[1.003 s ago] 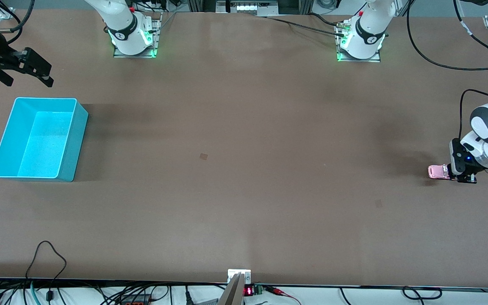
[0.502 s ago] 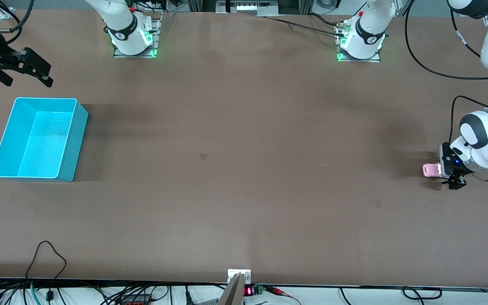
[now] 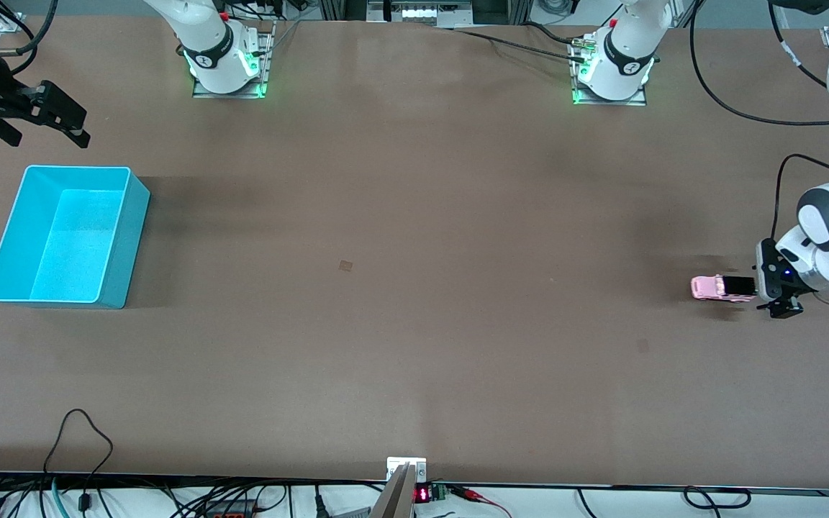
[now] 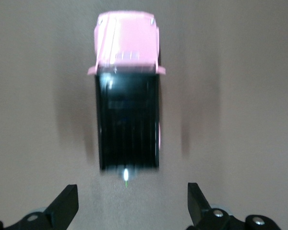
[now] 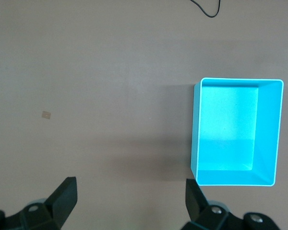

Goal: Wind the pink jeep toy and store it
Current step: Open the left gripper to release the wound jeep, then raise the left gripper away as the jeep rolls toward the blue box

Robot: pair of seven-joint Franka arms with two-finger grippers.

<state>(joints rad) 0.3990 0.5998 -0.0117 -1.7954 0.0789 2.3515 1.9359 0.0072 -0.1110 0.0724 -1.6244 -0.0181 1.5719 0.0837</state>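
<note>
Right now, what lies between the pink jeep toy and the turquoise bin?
Only bare tabletop in the front view: nothing stands between the pink jeep toy, at the left arm's end, and the turquoise bin, at the right arm's end.

Counted on the brown bench (image 3: 414, 216): one small boxy light-pink toy jeep with black rear roof panel (image 3: 709, 288); one open rectangular turquoise plastic bin (image 3: 116, 237). Two white arms, each carrying one black two-finger tool: left tool (image 3: 749, 286), right tool (image 3: 73, 126). Two small square marks on bench surface.
</note>
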